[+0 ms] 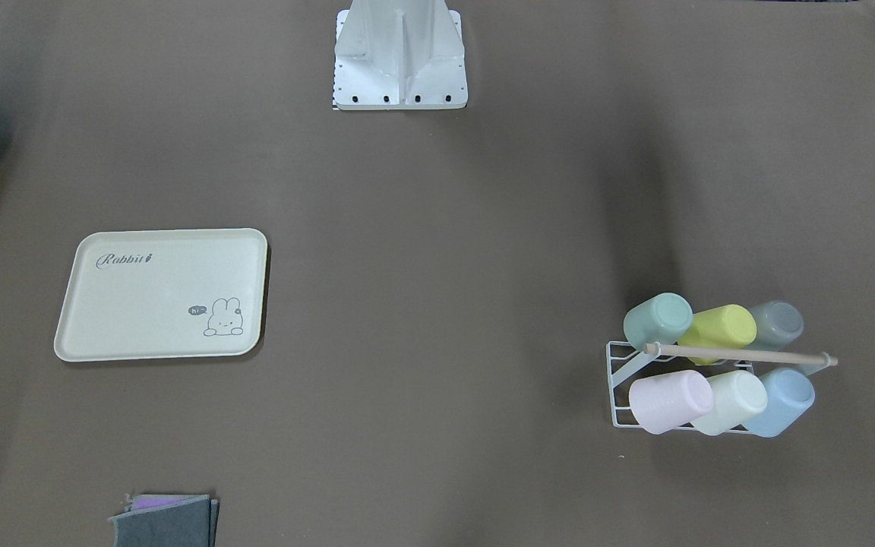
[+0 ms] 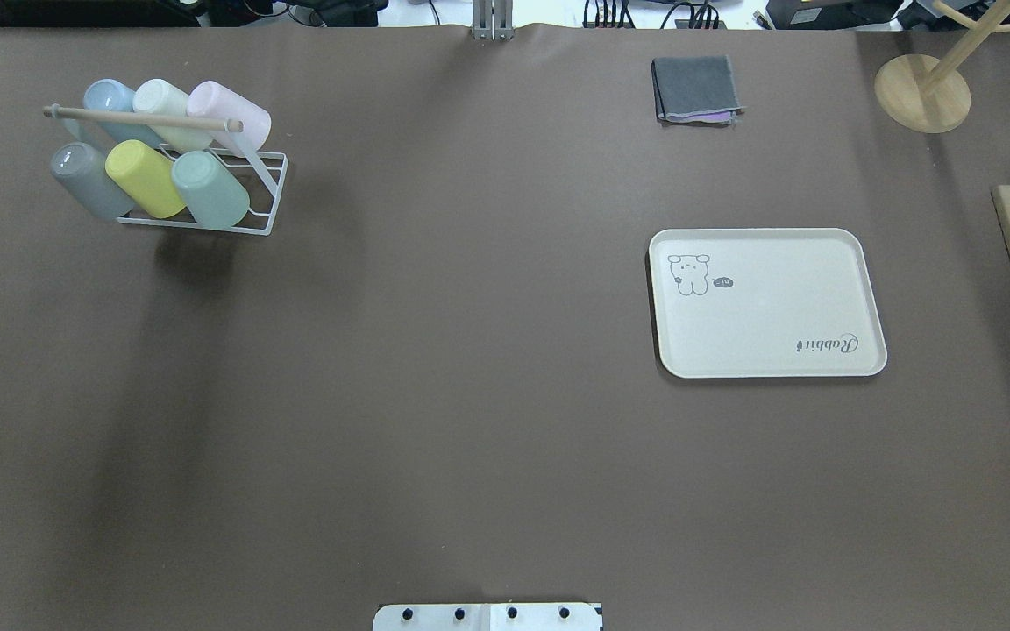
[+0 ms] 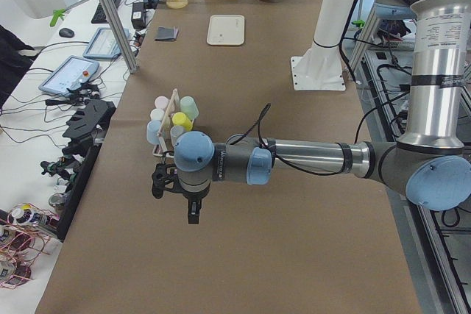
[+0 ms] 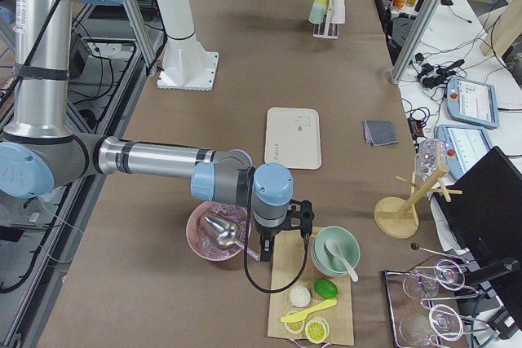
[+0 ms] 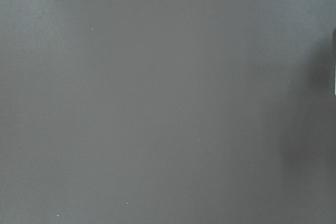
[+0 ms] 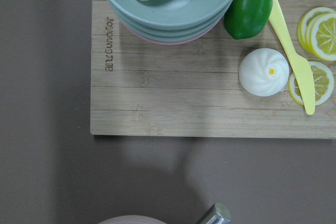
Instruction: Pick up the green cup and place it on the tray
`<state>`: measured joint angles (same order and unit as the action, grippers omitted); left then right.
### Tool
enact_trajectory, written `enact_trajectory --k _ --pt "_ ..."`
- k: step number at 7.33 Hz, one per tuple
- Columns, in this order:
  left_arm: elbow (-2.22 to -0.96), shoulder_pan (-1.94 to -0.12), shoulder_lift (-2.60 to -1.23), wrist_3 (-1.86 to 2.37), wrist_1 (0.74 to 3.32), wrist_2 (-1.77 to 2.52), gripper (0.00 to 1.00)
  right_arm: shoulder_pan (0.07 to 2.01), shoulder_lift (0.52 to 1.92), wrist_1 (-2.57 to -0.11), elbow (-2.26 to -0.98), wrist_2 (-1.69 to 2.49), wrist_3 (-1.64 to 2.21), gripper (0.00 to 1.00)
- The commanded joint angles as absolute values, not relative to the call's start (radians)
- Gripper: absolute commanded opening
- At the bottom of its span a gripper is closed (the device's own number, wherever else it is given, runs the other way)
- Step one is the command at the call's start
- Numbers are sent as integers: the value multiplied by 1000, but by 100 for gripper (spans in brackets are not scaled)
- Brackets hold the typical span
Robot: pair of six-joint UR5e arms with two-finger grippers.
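Observation:
The green cup (image 1: 658, 319) is a mint tumbler lying on its side in a white wire rack (image 1: 620, 380), at the end of the row nearest the table's middle; it also shows in the overhead view (image 2: 209, 188). The cream Rabbit tray (image 1: 164, 296) lies flat and empty on the other half of the table (image 2: 768, 302). My left gripper (image 3: 176, 193) hangs over bare table short of the rack, near the table's end. My right gripper (image 4: 285, 238) hangs over a wooden board (image 4: 314, 299), far from the tray. I cannot tell whether either is open or shut.
The rack also holds yellow-green (image 1: 722, 327), grey (image 1: 775, 323), pink (image 1: 669, 399), cream (image 1: 737, 399) and blue (image 1: 787, 399) cups under a wooden rod. A folded grey cloth (image 2: 696, 89) lies beyond the tray. Stacked bowls (image 6: 168, 3), a lime and lemon slices sit on the board.

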<state>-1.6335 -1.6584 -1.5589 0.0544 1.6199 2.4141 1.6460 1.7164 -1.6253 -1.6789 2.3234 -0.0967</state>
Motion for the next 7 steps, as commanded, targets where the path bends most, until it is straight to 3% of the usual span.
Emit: enact_trajectory --k 1,7 --pt "-1614 -1658 -1557 55 1618 2414 98 1646 1718 -1624 -1675 2313 -103 100" --pt "-1611 -1658 -1557 55 1618 2414 98 1646 1697 -1623 -1684 2289 -101 100"
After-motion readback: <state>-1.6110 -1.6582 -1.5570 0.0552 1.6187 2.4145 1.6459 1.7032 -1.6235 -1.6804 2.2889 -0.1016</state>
